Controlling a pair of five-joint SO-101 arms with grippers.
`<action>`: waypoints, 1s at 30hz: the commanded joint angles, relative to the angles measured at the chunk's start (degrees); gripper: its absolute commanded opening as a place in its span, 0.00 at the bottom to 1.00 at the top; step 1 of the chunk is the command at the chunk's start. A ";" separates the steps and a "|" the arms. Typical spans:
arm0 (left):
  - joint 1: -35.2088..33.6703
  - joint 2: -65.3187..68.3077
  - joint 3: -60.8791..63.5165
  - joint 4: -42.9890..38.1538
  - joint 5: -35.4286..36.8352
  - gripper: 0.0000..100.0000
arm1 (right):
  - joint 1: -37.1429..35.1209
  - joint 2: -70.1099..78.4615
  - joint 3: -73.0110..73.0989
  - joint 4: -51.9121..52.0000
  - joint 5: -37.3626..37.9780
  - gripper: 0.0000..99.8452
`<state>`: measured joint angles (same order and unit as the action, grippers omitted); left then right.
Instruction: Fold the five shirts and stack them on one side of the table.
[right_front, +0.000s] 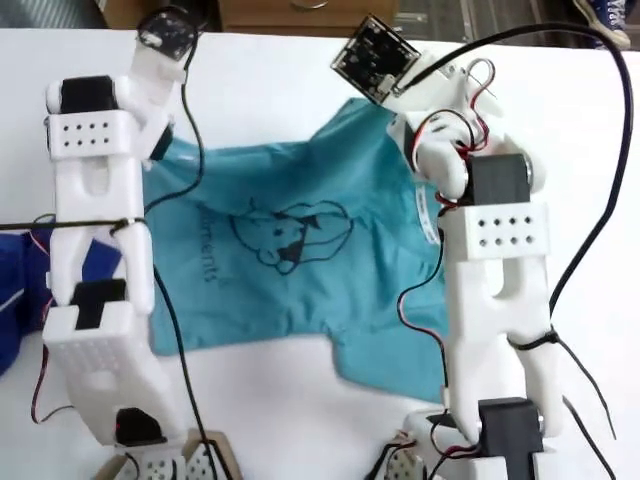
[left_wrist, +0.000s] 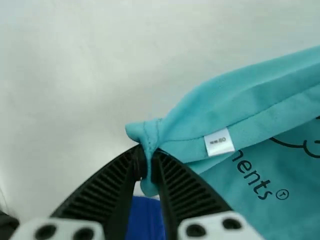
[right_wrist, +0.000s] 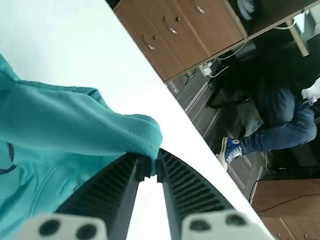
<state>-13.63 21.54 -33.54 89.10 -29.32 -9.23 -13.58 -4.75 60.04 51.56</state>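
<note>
Teal shirt (right_front: 300, 260) spread flat mid-bench (right_front: 300, 60), print up. Left fingers (left_wrist: 112, 190) clamped on one far corner, right fingers (right_wrist: 107, 190) on other. Paired pinch likely to lift edge for fold. Blue shirt (right_front: 15, 300) beside left arm.

— Where's the high view?
— Overhead, looking almost straight down on the worktop (right_front: 280, 70).
— The wrist views?
— Very close, along the left hand (left_wrist: 145, 156) and right hand (right_wrist: 148, 163). All three share the teal shirt (right_front: 300, 295).
</note>
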 joint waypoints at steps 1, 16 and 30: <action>0.09 -0.53 -3.30 3.78 -0.70 0.02 | 0.48 -0.48 -0.88 2.95 0.26 0.02; 0.00 -1.32 -7.25 13.27 -0.70 0.02 | 0.84 -10.51 -0.53 13.32 0.26 0.02; 0.18 -25.14 21.67 12.31 -4.84 0.02 | 0.66 -10.86 -0.53 17.89 -0.18 0.02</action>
<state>-13.71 2.37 -14.90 101.23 -33.10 -8.79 -21.85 -4.75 77.10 51.56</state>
